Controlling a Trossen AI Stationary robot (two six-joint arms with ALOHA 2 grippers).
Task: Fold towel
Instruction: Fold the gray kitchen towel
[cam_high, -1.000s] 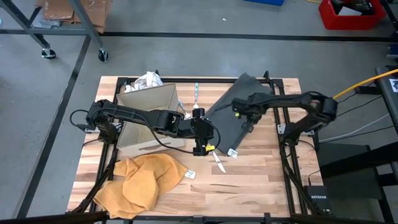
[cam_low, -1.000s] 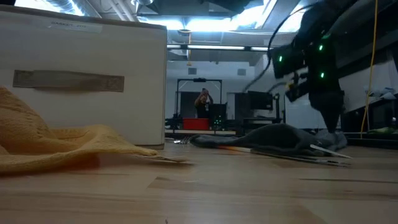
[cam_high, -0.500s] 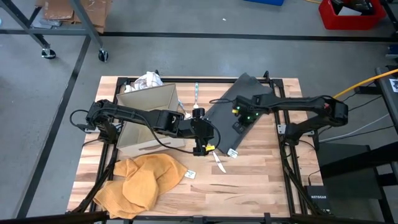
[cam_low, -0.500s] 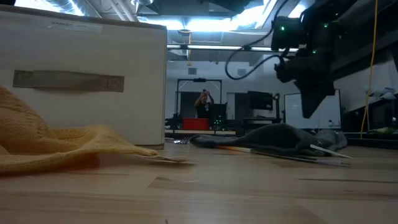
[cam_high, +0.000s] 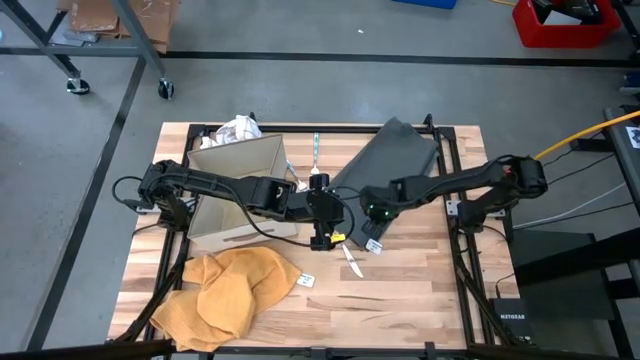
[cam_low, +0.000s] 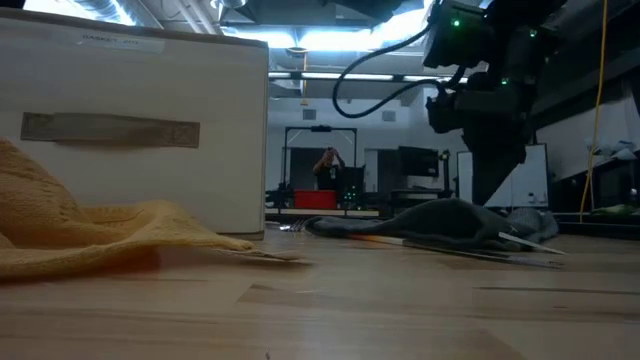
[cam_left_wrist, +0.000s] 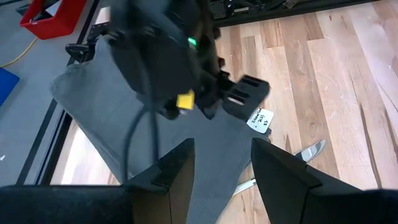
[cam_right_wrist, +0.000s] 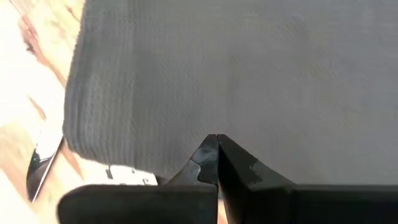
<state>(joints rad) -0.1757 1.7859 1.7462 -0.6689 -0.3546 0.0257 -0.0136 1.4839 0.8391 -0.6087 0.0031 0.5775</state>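
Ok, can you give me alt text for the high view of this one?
Overhead, the right gripper, shut, hovers over the near end of a dark grey towel on a wooden table; the left gripper waits open beside it. A crumpled orange cloth lies by a beige box.

The wooden worktop (cam_high: 420, 280) carries a cardboard box (cam_high: 240, 190); beside it lie a grey towel (cam_high: 395, 155) and an orange cloth (cam_high: 230, 290).

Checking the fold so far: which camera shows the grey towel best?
The high view: the whole grey towel lies flat there. The left wrist view shows it partly hidden, the right wrist view only a close patch, the low view an edge-on mound.
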